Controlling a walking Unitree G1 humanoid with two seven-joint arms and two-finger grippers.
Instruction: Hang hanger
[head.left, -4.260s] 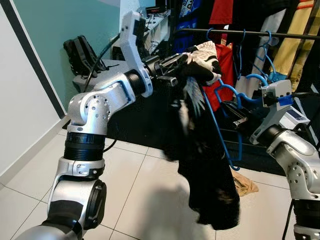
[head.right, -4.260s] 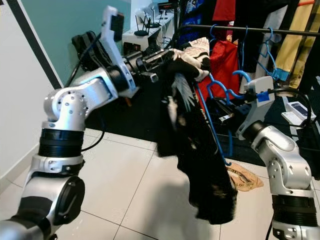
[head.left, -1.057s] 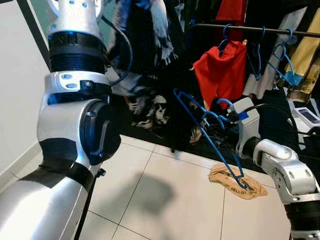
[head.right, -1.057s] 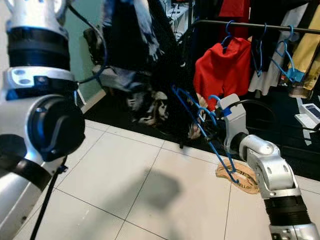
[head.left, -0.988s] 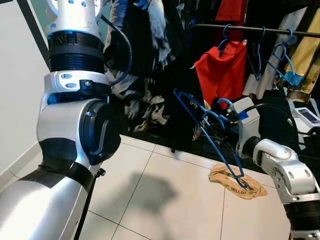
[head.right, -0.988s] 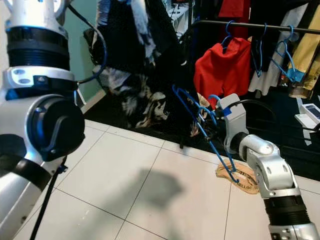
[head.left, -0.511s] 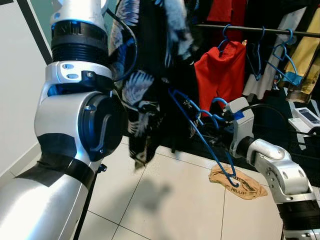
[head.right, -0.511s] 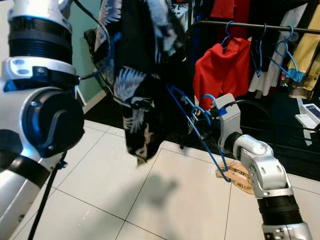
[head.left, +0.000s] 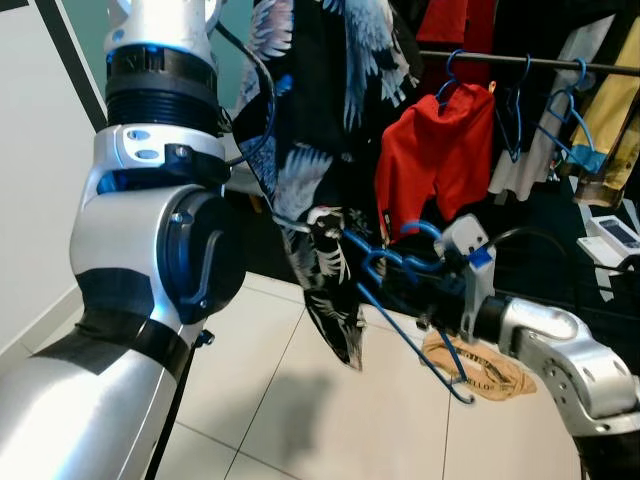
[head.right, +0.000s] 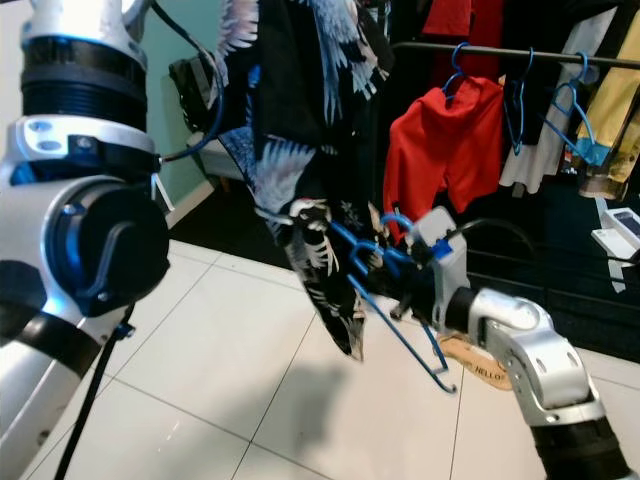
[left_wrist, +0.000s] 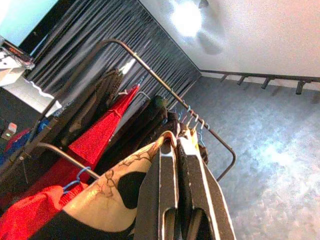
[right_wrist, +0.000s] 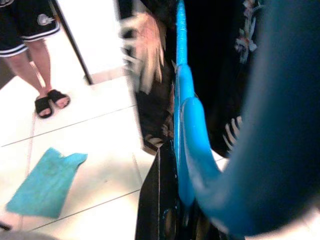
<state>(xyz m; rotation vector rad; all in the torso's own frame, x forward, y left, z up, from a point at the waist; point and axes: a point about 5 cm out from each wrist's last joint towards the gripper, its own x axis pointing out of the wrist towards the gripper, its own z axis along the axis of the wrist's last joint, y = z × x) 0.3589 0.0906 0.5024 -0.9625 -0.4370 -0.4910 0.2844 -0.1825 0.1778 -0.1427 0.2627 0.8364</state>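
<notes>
On the left, the left arm is raised high, and its left pincer (left_wrist: 180, 200) is clenched on the top of a black shirt (head.left: 330, 150) printed with pale birds, so the cloth hangs down in the middle of the scene, above the tiled floor (head.left: 300, 400). It looks soft and limp, likely to swing and slide, so the grip at the top seems sensible. Right of it, the blue hanger (head.left: 400, 300) sits low, its near end touching the shirt's middle; it looks light, stiff and smooth, best held near the hook. The right pincer (right_wrist: 175, 200) is closed on the hanger close to that curve. Farther right, at the back, a clothes rail (head.left: 540, 62) carries a red garment (head.left: 435, 160) and other blue hangers.
</notes>
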